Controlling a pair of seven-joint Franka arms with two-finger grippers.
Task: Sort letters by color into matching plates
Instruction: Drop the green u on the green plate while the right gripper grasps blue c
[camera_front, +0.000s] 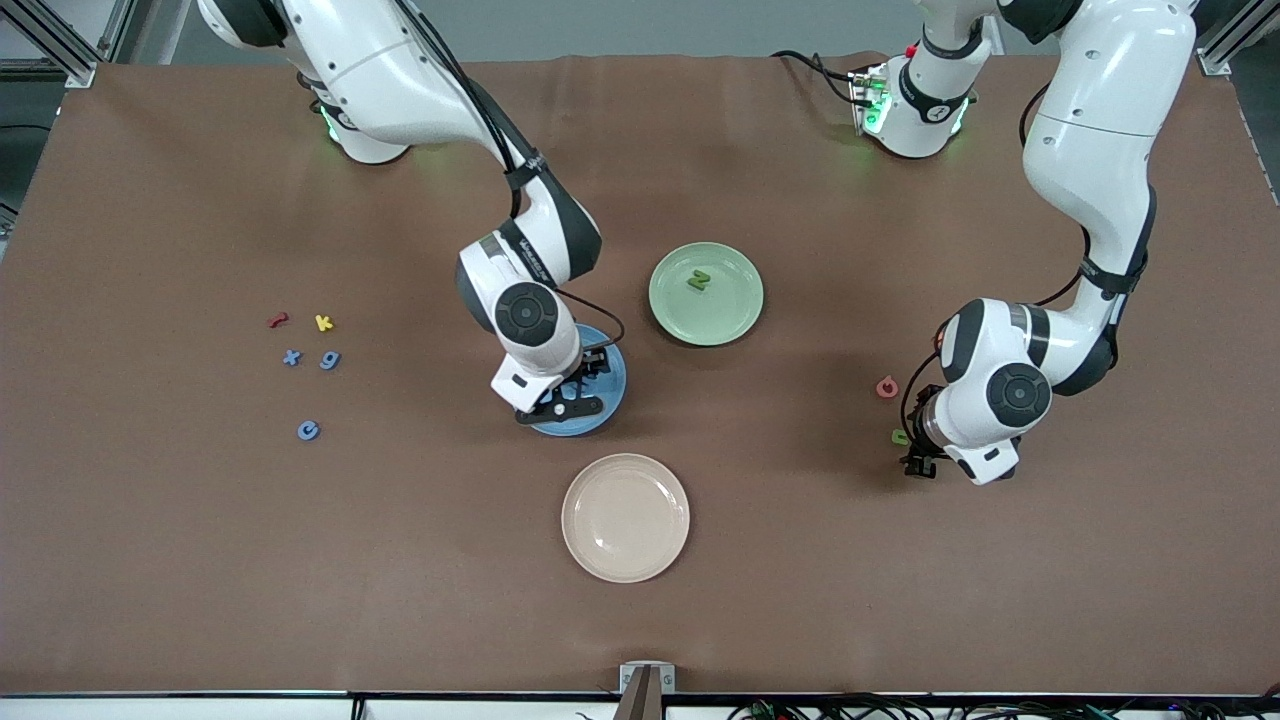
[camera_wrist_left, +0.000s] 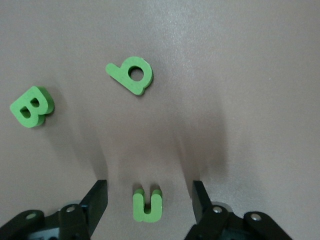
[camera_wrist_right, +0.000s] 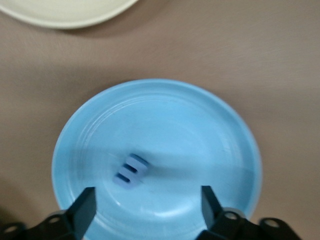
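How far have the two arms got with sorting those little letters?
Done: one green letter lies in the green plate, and a blue letter lies in the blue plate under the open right gripper.
In hand: the open left gripper straddles a green u on the table.
Left: two more green letters beside it, and three blue letters toward the right arm's end.

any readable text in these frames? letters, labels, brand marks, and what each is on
No printed labels or brand marks are readable; only the foam letters themselves.
"B": green letter on the table.
"b": green letter on the table, beside it.
"u": green letter between the open fingers of the left end effector.
"E": blue letter, blurred, in the blue plate under the open right end effector.
"N": green letter in the green plate.
"k": yellow letter.
"x": blue letter.
"g": blue letter.
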